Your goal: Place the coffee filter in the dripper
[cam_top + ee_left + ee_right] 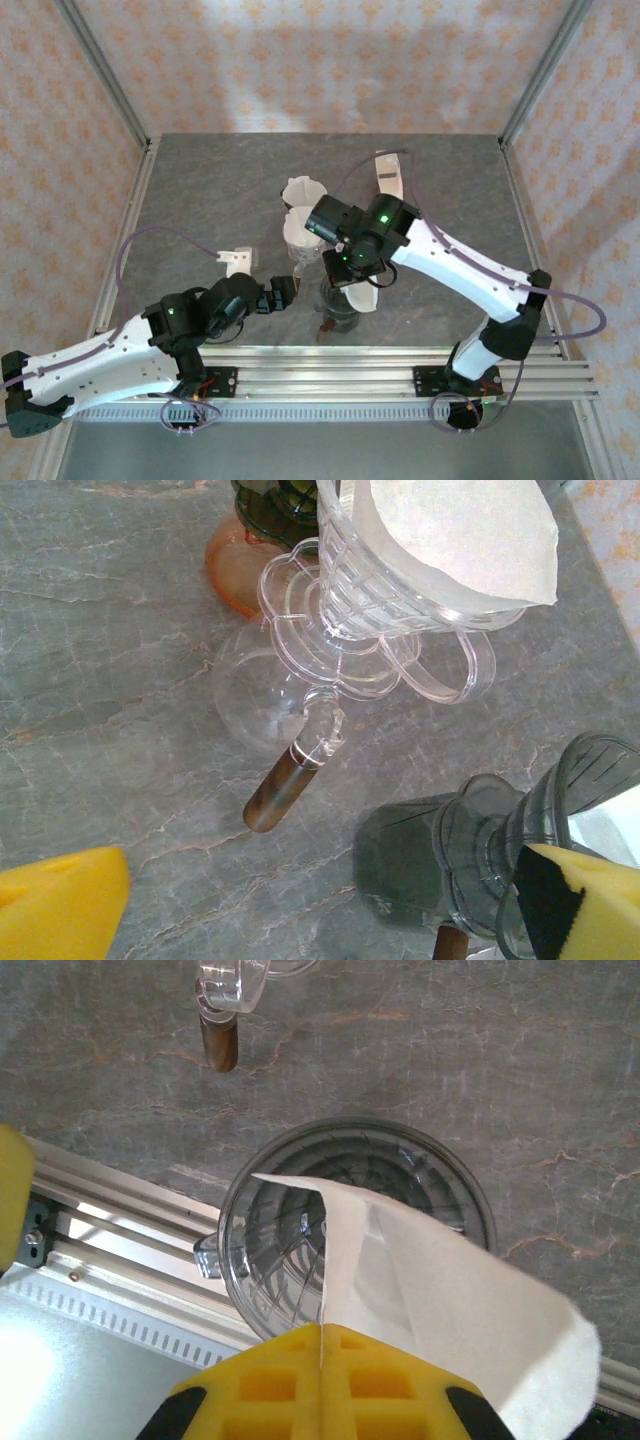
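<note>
To drop it in straight, pinching the coffee filter (450,1290) in the right gripper (322,1360), above the dripper (280,1210) just past its jaws. With the left gripper (320,910) spread wide apart beside it.

The top view looks down from above the near edge over the whole worktop (200,190). The left wrist view slants down close over its middle; the right looks straight down by the near edge. Both catch the grey dripper (268,1238).
</note>
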Action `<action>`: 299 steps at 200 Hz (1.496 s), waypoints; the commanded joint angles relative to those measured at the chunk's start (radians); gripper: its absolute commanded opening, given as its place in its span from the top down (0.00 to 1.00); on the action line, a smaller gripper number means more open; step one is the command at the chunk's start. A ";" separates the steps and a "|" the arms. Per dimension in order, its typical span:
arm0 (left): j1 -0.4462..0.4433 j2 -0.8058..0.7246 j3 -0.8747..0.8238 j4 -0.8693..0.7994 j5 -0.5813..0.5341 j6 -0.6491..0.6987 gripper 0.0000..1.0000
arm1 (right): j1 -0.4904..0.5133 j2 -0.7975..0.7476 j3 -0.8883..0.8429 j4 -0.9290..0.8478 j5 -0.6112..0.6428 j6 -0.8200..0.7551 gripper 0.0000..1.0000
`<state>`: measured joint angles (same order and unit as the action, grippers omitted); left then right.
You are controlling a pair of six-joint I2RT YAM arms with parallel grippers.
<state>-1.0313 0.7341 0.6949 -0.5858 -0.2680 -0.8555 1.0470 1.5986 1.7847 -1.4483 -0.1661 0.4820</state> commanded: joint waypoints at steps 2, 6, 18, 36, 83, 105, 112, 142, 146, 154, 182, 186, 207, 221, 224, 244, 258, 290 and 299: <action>0.010 -0.018 0.009 0.009 0.003 0.002 0.01 | 0.004 0.036 0.028 0.018 -0.005 -0.039 1.00; 0.010 -0.019 0.008 0.009 0.005 0.001 0.01 | 0.002 0.040 0.026 0.024 -0.008 -0.039 1.00; 0.010 -0.019 0.008 0.006 0.010 0.002 0.01 | 0.000 0.051 0.010 0.053 -0.023 -0.040 1.00; 0.011 -0.021 0.007 0.006 0.013 -0.001 0.00 | -0.002 0.061 -0.011 0.083 -0.029 -0.042 1.00; 0.011 -0.028 0.001 0.021 0.024 -0.003 0.01 | -0.018 0.032 -0.135 0.174 -0.043 -0.022 1.00; 0.010 -0.028 0.005 0.021 0.023 -0.002 0.01 | -0.021 0.015 -0.182 0.211 -0.055 -0.015 1.00; 0.011 -0.028 0.007 0.022 0.024 -0.003 0.01 | -0.021 0.009 -0.187 0.216 -0.053 -0.016 1.00; 0.011 -0.025 0.017 0.027 0.033 0.003 0.01 | -0.020 -0.042 -0.205 0.256 -0.040 -0.013 0.83; 0.010 -0.024 0.019 0.029 0.035 0.003 0.00 | -0.019 -0.051 -0.209 0.263 -0.042 -0.011 0.79; 0.011 -0.024 0.021 0.032 0.038 0.006 0.01 | -0.019 -0.073 -0.219 0.278 -0.043 -0.008 0.73; 0.010 -0.017 0.030 0.048 0.060 0.018 0.01 | -0.018 -0.152 -0.269 0.334 -0.036 0.015 0.59; 0.010 -0.015 0.033 0.055 0.069 0.025 0.01 | -0.018 -0.164 -0.278 0.341 -0.035 0.018 0.58; 0.011 0.032 0.080 0.064 0.116 0.072 0.04 | -0.016 -0.232 -0.319 0.366 -0.007 0.033 0.55; 0.006 0.106 0.148 0.031 0.143 0.106 0.11 | -0.016 -0.285 -0.354 0.374 0.037 0.046 0.55; 0.004 0.121 0.165 0.022 0.146 0.115 0.12 | -0.016 -0.297 -0.363 0.374 0.050 0.052 0.54; -0.042 0.234 0.263 -0.032 0.131 0.161 0.12 | -0.016 -0.375 -0.431 0.378 0.123 0.081 0.52; -0.089 0.307 0.319 -0.062 0.084 0.190 0.09 | -0.016 -0.410 -0.481 0.382 0.167 0.097 0.48; -0.114 0.411 0.374 -0.093 0.043 0.207 0.06 | -0.018 -0.488 -0.571 0.397 0.216 0.114 0.40; -0.113 0.425 0.370 -0.075 0.053 0.211 0.05 | -0.018 -0.495 -0.589 0.411 0.212 0.115 0.39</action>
<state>-1.1419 1.1233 1.0462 -0.6056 -0.1722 -0.6884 1.0313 1.1263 1.2411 -1.0718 -0.0284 0.5751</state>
